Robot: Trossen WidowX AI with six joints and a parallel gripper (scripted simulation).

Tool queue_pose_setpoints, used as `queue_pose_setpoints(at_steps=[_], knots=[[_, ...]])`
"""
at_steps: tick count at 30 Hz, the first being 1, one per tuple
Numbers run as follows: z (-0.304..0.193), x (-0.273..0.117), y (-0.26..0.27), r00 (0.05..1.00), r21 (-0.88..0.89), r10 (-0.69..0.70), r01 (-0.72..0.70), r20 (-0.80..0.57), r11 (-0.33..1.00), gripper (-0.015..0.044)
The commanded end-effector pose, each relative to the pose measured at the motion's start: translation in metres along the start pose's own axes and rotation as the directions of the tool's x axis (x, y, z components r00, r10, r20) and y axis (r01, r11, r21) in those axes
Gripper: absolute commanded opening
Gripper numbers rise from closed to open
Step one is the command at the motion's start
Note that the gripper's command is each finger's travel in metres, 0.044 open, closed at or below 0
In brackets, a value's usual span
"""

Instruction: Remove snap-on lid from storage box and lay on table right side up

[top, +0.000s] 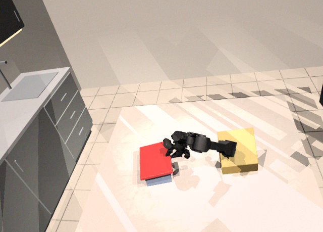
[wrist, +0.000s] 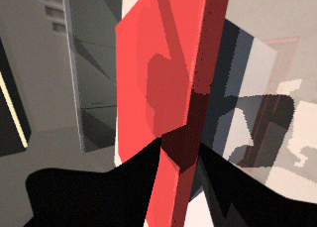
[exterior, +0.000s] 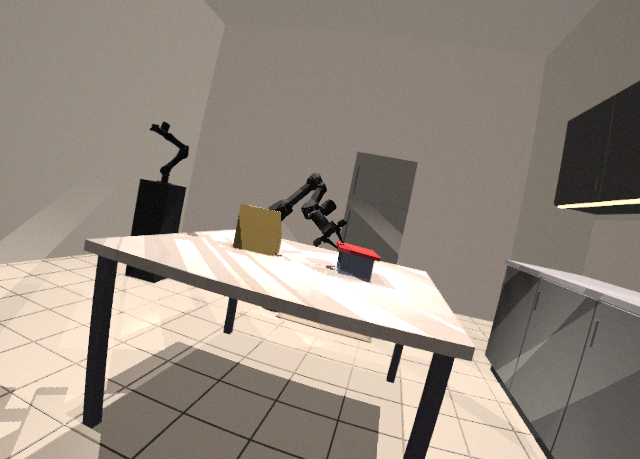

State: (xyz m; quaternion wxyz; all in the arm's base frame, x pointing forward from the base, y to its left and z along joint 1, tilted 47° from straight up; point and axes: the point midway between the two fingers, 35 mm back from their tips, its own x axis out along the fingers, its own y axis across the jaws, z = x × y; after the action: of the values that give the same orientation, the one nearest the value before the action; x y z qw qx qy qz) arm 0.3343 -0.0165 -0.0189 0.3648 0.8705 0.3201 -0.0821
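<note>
The red lid (top: 155,161) (exterior: 357,250) (wrist: 165,63) lies right side up over the blue-grey storage box (top: 159,180) (exterior: 355,266) (wrist: 238,58), which stands on the table. A narrow dark band shows under the lid's near edge in the top view; I cannot tell whether the lid is raised a little or still snapped on. My gripper (top: 170,155) (exterior: 339,244) (wrist: 177,144) is shut on the lid's rim, on the side facing the arm. One finger is over the lid's top and the other under its edge.
A yellow block (top: 241,148) (exterior: 259,230) stands on the table (top: 156,209) (exterior: 289,289), beside and partly under the arm in the top view. The kitchen counter (top: 15,120) is off to the side. Another black arm (exterior: 178,157) stands on a pedestal behind.
</note>
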Motion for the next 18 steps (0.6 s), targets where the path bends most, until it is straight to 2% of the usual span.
queue_pose_setpoints(at_steps=[1,18], knots=[[0.0001,-0.0019,0.0025,1.0,-0.002,0.005,-0.005,-0.001,1.0,0.0],[0.0004,-0.0018,0.0036,1.0,-0.001,0.005,-0.005,0.0,1.0,0.0]])
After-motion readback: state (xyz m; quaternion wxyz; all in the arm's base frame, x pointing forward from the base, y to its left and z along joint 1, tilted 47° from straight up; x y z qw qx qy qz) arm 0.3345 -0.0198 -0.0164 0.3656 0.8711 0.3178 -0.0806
